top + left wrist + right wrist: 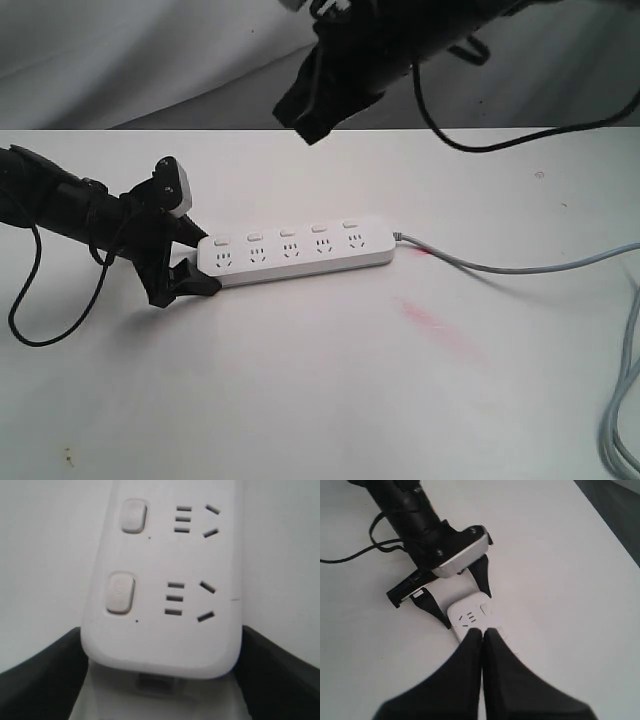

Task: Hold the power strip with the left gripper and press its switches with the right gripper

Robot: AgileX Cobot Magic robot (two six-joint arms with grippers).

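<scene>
The long white plastic power strip (pixel 300 255) lay crosswise on the white table (pixel 300 400), its left end clamped by the black left gripper (pixel 197 262). The black right gripper (pixel 305 118), pinched shut and empty, hung above its small white switches (pixel 287 233).

White surface (pixel 300 410), matte and pale. Right of centre, a pink-red smear (pixel 435 325) slanting across it (a smaller red dab (pixel 420 250) just beyond). Behind the far edge, creased grey backdrop (pixel 120 60). Near the front left, tiny dark specks (pixel 68 458).
</scene>
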